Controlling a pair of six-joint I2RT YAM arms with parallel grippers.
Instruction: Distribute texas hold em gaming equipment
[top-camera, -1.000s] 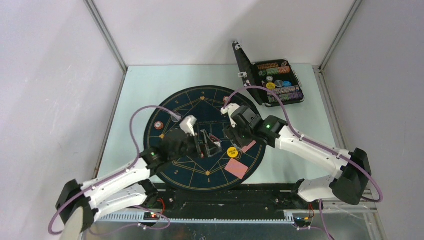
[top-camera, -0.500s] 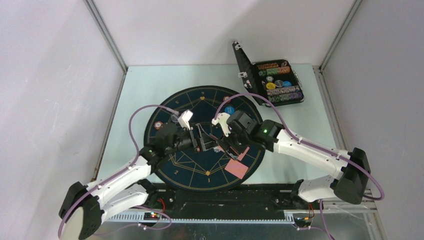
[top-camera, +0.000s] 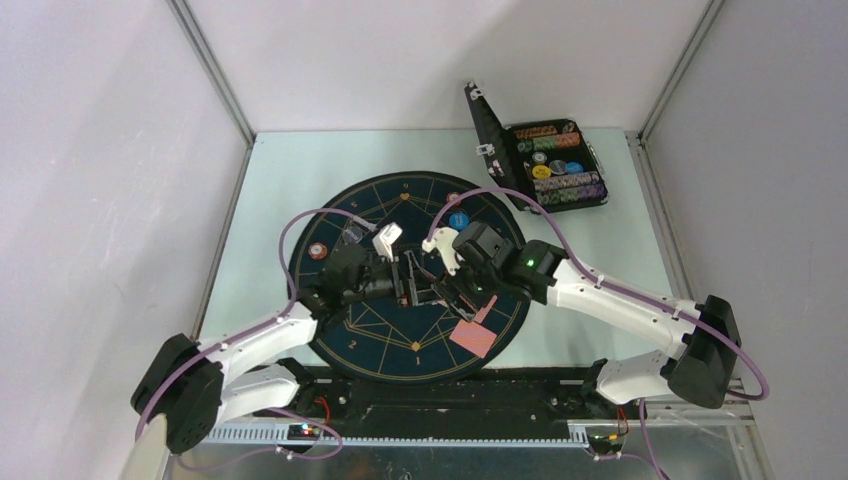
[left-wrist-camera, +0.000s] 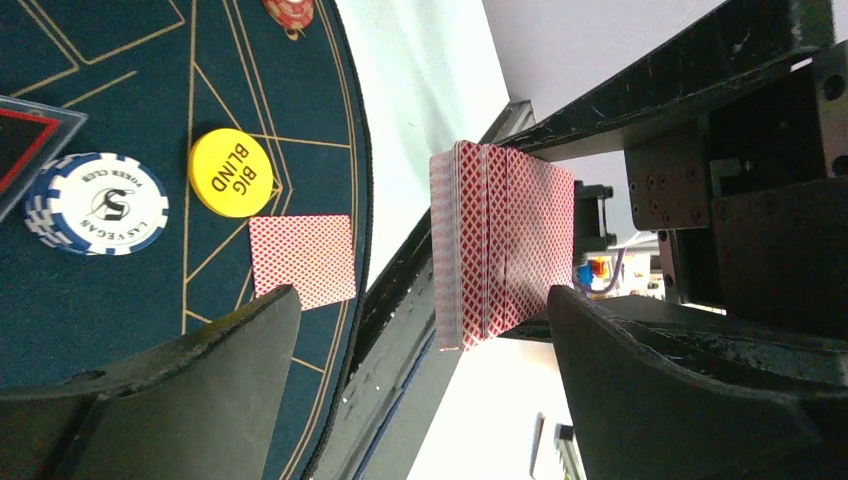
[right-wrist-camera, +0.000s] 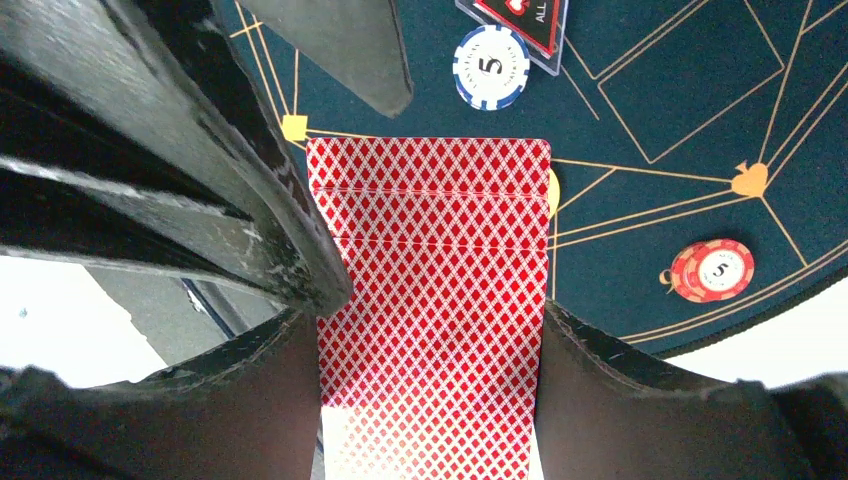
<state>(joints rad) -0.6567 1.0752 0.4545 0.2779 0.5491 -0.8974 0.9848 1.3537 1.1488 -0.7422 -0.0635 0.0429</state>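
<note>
My right gripper is shut on a deck of red-backed playing cards, held above the round dark-blue mat. My left gripper stands open, one jaw on each side of the deck's free end without touching it. In the top view the two grippers, left and right, meet over the mat's middle. One card lies face down on the mat near its front edge. Next to it are a yellow BIG BLIND disc, a blue-white chip stack and a triangular marker.
The open black case with rows of chips stands at the back right, off the mat. A red chip lies at the mat's left edge and a blue disc at its far side. Metal frame posts border the table.
The right gripper carried the deck left over the mat's middle. The left gripper swung up and right until its open jaws flank the deck. The yellow disc is now hidden in the top view.
</note>
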